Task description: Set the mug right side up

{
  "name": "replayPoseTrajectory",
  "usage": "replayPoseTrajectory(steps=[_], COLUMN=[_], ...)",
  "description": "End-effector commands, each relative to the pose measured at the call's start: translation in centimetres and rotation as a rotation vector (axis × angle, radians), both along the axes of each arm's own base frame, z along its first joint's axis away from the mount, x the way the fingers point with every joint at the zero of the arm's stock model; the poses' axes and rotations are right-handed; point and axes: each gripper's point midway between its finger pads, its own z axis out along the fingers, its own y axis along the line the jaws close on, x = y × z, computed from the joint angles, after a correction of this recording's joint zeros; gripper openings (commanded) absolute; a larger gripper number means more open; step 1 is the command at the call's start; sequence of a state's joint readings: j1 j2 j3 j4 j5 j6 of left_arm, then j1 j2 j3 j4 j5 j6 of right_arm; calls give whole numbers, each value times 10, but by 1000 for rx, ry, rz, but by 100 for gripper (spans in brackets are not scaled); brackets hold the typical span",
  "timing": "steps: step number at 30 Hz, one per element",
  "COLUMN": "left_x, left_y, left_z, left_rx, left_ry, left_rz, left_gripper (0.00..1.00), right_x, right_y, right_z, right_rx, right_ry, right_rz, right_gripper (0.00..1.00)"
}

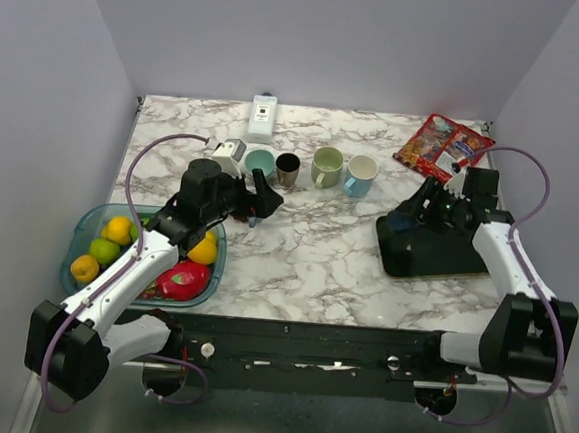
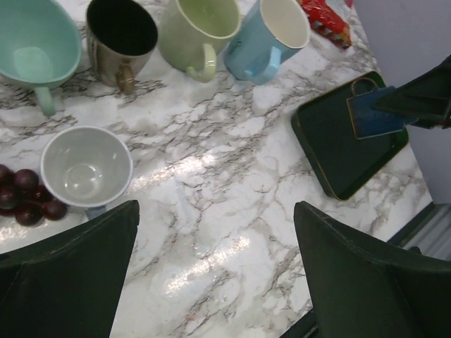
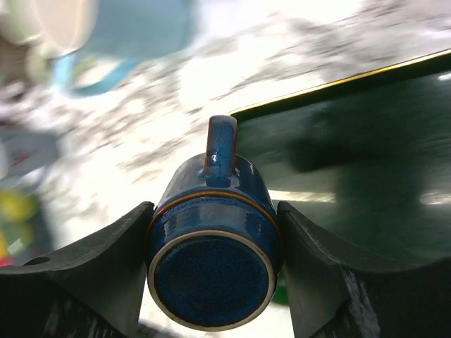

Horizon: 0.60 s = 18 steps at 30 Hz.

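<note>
My right gripper (image 3: 211,243) is shut on a dark blue mug (image 3: 211,253), one finger on each side of its body. The mug's flat base faces the wrist camera and its handle points up in that view. It hangs above the left end of a dark green tray (image 3: 366,176). The mug also shows in the top view (image 1: 401,222) and in the left wrist view (image 2: 370,113). My left gripper (image 2: 215,239) is open and empty over bare marble, near the middle left of the table (image 1: 266,200).
A row of upright cups stands at the back: teal (image 1: 259,161), dark brown (image 1: 287,167), green (image 1: 327,165), light blue (image 1: 360,174). A white cup (image 2: 86,167) sits beside grapes (image 2: 28,193). A fruit bowl (image 1: 82,235) is front left, a snack bag (image 1: 440,146) back right, a white bottle (image 1: 263,116) at the back.
</note>
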State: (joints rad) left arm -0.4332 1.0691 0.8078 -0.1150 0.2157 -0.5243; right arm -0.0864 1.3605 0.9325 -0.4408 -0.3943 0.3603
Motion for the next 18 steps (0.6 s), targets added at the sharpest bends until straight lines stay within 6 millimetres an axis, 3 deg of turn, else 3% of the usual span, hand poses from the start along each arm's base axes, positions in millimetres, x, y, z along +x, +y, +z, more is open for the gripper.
replayPoseTrajectory(steps=[1,2,4,5,7,11,13,18], left_x=[-10,-13,-18,-24,-33,-59,-71,-77], left_y=[-26,-32,-41,-50,-61,-84,-95,-104], left_z=[31,39,44,56,67,116,136,177], left_rx=[-107,-137,-188,-230,-301,-429,-460,-514], left_ry=[-68,-87,-74,-105,-96,-200,-248,-312], left_rz=[-161,-204,-248,-314,-379,-542,-584,-576], left_gripper=[99,99,99,99,99,99,99,99], right_x=[-17,-25,-35,-43,-55,-82,-94,-113], right_y=[57,68,81,89,103,129,142,164], right_z=[76,103,126,152,173,236,252,285], right_rx=[278,335,392,436,483,610,643,706], right_ry=[-225,-300,-366,-437,-494,-664,-703,-779], right_rz=[204,258,321,367,429,544,596,700], right_gripper=[1,1,1,1,1,1,1,1])
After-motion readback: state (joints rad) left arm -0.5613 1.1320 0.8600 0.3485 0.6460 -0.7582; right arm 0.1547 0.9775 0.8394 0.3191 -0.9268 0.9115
